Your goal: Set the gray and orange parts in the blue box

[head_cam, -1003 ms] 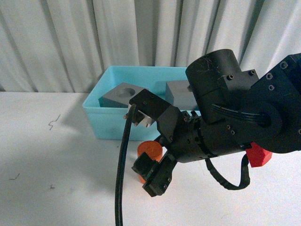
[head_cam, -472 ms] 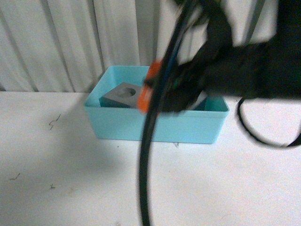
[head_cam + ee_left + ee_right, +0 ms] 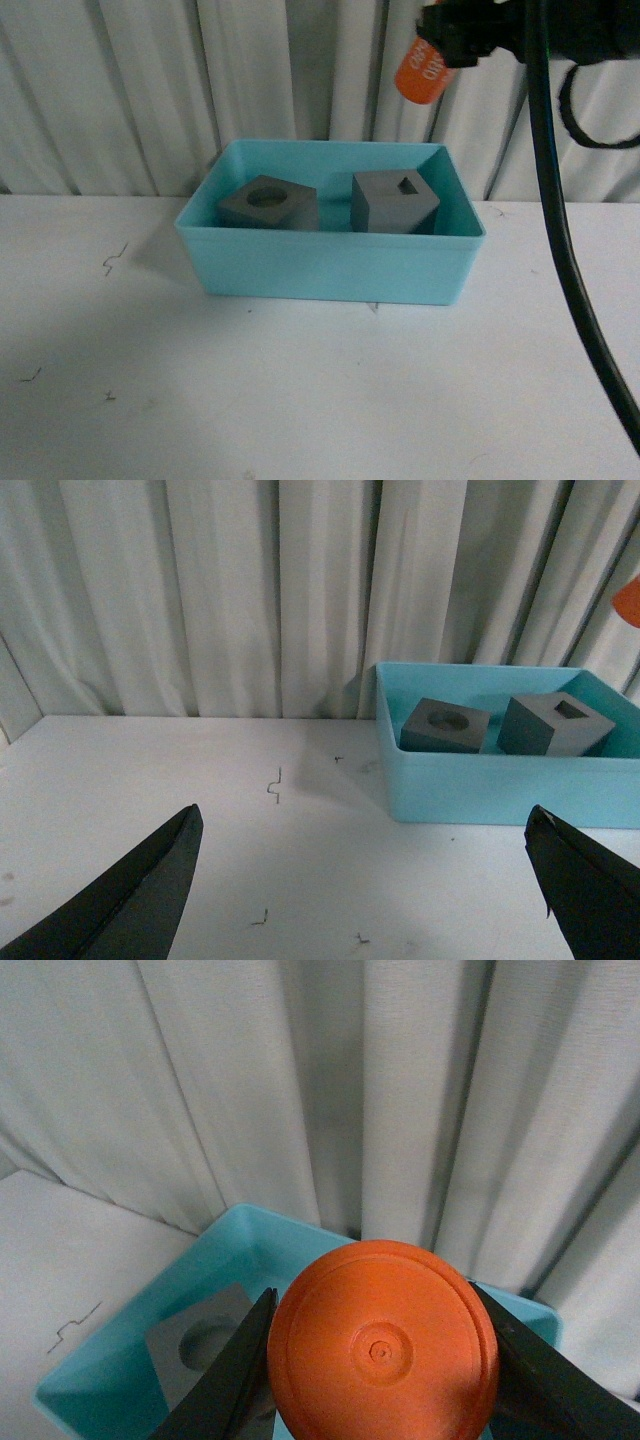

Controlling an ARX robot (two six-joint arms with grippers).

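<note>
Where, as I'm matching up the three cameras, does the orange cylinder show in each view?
Front view: orange cylinder at the top, right of centre, high above the blue box.
Left wrist view: only an orange sliver at that picture's right edge.
Right wrist view: fills the lower centre, between the fingers of the right gripper.
Shared landmark: the gray cube with the round recess, inside the box in all three.

My right gripper hangs high above the far right end of the light turquoise plastic bin, jaws clamped on the small orange cylinder. My left gripper is raised, left of that bin, jaws spread wide
</note>
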